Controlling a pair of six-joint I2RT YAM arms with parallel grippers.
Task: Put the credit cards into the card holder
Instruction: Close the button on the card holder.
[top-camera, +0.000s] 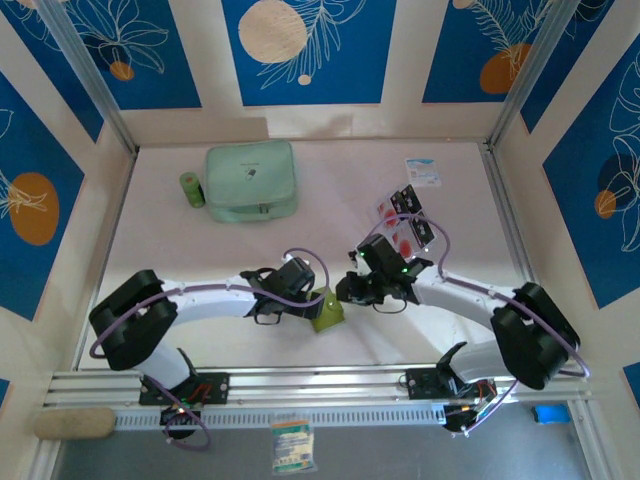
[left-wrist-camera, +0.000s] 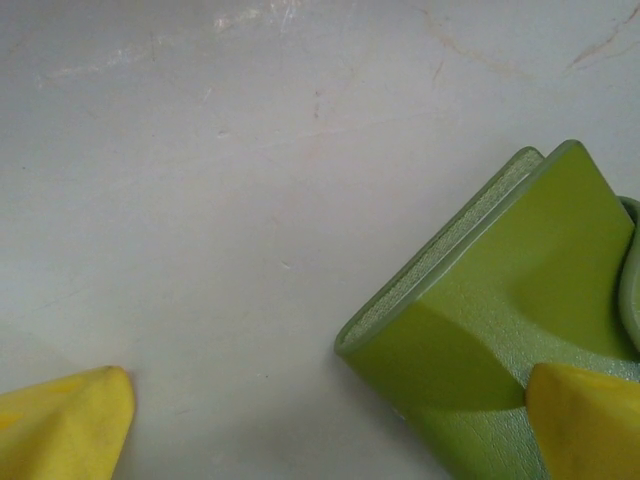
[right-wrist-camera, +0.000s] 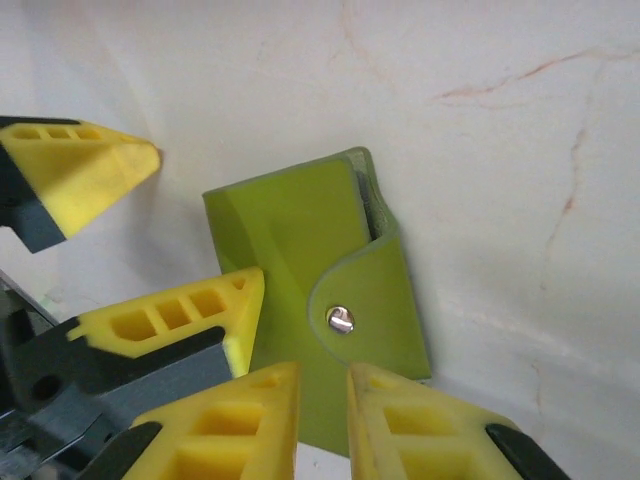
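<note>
The card holder (right-wrist-camera: 300, 240) is covered in a matt olive-green, leather-like material with a fine grain. Its snap button (right-wrist-camera: 342, 319) is made of shiny metal. The table (right-wrist-camera: 500, 150) is shown as smooth, pale and faintly glossy, veined like marble. At six o'clock in the right wrist view, the fingers (right-wrist-camera: 230, 420) of the right gripper (right-wrist-camera: 322, 370) are moulded in matt yellow plastic with hollow cells.

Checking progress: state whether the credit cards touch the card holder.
Apart. Top view: credit cards sit farther back and right; card holder lies nearer, a clear gap between.
</note>
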